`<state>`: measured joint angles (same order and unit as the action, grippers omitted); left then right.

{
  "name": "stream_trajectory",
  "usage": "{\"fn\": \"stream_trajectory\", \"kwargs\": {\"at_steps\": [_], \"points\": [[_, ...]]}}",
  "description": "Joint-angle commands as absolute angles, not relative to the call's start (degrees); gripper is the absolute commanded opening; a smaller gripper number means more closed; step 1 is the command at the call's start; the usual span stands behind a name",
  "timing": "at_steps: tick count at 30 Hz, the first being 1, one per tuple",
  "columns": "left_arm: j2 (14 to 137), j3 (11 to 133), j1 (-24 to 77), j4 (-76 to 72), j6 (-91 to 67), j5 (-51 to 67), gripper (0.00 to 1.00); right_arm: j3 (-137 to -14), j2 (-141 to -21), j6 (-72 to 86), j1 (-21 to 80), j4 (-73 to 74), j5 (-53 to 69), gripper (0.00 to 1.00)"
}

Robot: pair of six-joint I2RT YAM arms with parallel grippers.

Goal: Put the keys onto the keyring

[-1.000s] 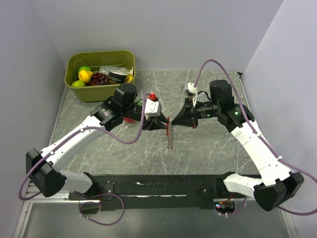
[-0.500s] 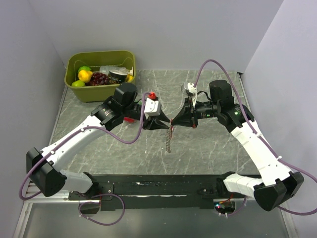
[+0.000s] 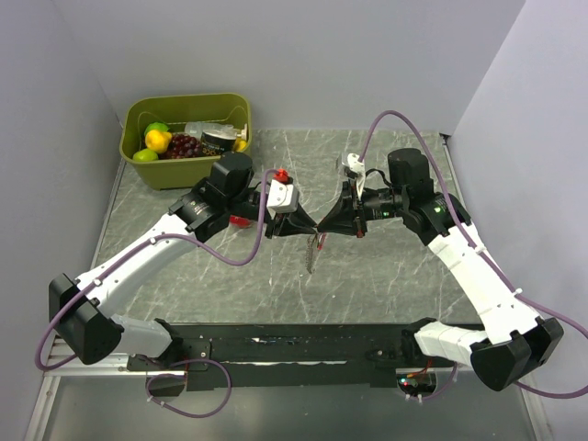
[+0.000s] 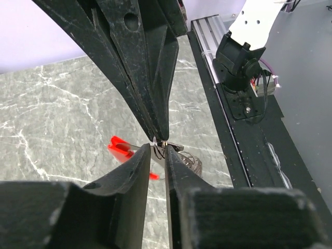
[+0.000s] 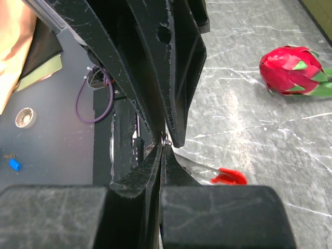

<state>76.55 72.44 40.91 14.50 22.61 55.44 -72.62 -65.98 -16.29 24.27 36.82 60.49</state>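
Note:
The keyring (image 3: 314, 253) hangs in mid-air between the two grippers, over the middle of the table. In the left wrist view its wire ring (image 4: 157, 147) sits at the fingertips, with the red fob (image 4: 118, 147) to the left and a wire coil (image 4: 191, 162) to the right. My right gripper (image 3: 322, 227) is shut, pinching the ring at its tips (image 5: 162, 148). My left gripper (image 3: 310, 230) faces it tip to tip, its jaws a narrow gap apart around the ring (image 4: 157, 151). The red fob (image 5: 231, 176) also shows below the right fingers. I cannot make out any keys.
A green bin (image 3: 184, 171) with toy fruit and a can stands at the back left. A red dragon fruit toy (image 5: 288, 65) lies on the marble table, partly under the left arm (image 3: 241, 220). The black base rail (image 3: 303, 349) runs along the near edge.
The left gripper's jaws have narrowed around the ring. The hanging keyring has swung slightly up and left. The right gripper has stayed shut in place.

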Motion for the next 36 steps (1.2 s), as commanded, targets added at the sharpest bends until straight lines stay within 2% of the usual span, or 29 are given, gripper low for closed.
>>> {"fn": "stream_trajectory", "kwargs": {"at_steps": [1, 5, 6, 8, 9, 12, 17, 20, 21, 24, 27, 30, 36], "points": [[76.6, 74.3, 40.9, 14.6, 23.1, 56.9, 0.25, -72.5, -65.3, -15.7, 24.9, 34.3, 60.6, 0.0], [75.9, 73.7, 40.9, 14.8, 24.0, 56.0, 0.32, -72.7, -65.2, -15.7, 24.9, 34.1, 60.8, 0.0], [75.5, 73.4, 40.8, 14.3, 23.9, 55.9, 0.3, -72.7, -65.3, -15.7, 24.9, 34.1, 60.8, 0.0], [75.1, 72.9, 40.8, 12.9, 22.9, 55.6, 0.22, -72.7, -65.3, -15.6, 24.9, 34.0, 60.8, 0.0], [75.6, 73.2, 40.9, 12.8, 22.7, 55.7, 0.14, -72.6, -65.4, -15.6, 24.9, 34.1, 61.1, 0.0], [76.6, 73.7, 40.9, 12.8, 21.7, 56.7, 0.03, -72.3, -65.2, -15.6, 25.0, 33.9, 61.1, 0.0], [76.4, 72.4, 40.9, 9.8, 19.3, 56.4, 0.01, -72.1, -65.0, -15.4, 25.0, 33.7, 60.6, 0.0], [75.0, 69.7, 40.9, 4.4, 16.1, 55.6, 0.01, -71.5, -64.7, -14.5, 25.0, 32.3, 59.5, 0.17], [74.2, 68.9, 40.9, 1.3, 15.1, 55.1, 0.01, -70.8, -64.0, -14.1, 25.0, 30.9, 59.2, 0.27], [72.7, 66.1, 40.9, -5.2, 11.5, 54.7, 0.01, -68.9, -61.8, -11.6, 25.0, 27.9, 56.9, 0.43], [71.1, 63.1, 40.9, -9.9, 7.7, 53.8, 0.01, -67.0, -59.6, -10.5, 24.7, 24.0, 54.8, 0.53], [69.6, 60.2, 40.9, -15.5, 4.6, 52.4, 0.01, -65.7, -58.0, -9.8, 24.3, 22.3, 54.2, 0.58], [67.4, 54.5, 40.7, -28.1, -3.7, 50.5, 0.01, -64.8, -57.3, -9.9, 23.6, 21.9, 55.4, 0.58]]}}
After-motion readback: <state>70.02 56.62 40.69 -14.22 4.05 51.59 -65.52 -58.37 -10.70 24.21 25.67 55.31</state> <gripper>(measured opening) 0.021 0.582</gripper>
